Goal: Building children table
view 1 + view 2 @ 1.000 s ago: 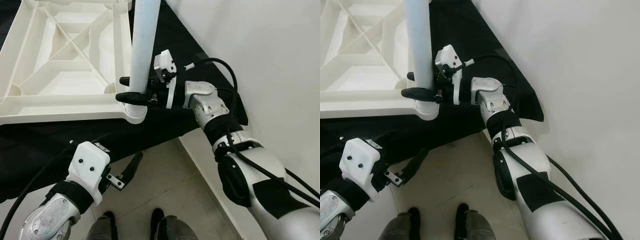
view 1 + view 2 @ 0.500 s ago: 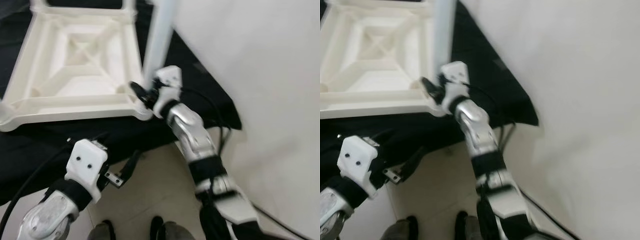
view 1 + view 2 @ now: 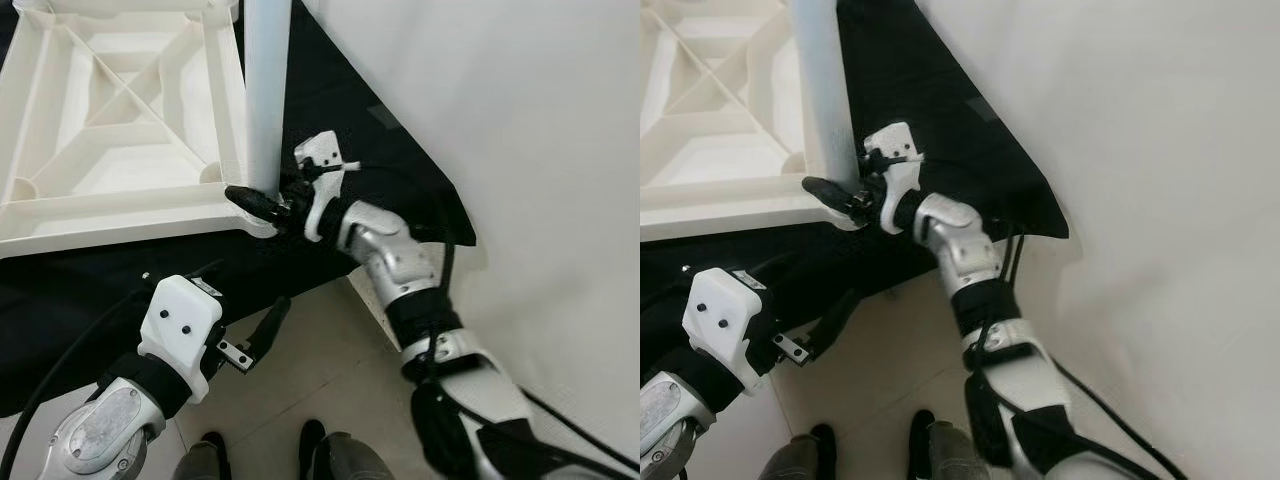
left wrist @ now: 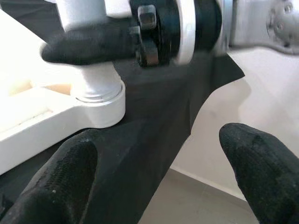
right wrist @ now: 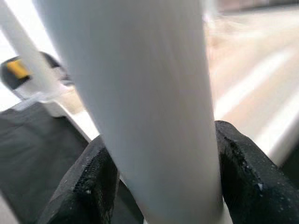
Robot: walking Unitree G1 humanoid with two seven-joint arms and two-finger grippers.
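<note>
The right pincer [image 3: 262, 198] grips the white leg [image 3: 267, 95] just above its socket in the upturned tabletop [image 3: 110, 110], while the left pincer [image 3: 262, 332] hangs wide nearby, over the black cloth [image 3: 330, 100].

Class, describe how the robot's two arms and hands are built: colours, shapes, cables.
Both arms are silver metal with black joint bands and black cables. The left hand has a boxy white wrist housing with two dark dots and long black fingers. The right hand has a white bracket and textured black fingers.

Bare indoor room, likely home: tile floor [image 3: 330, 370], white wall [image 3: 520, 130] right, black cloth [image 3: 90, 290] spread on table.
</note>
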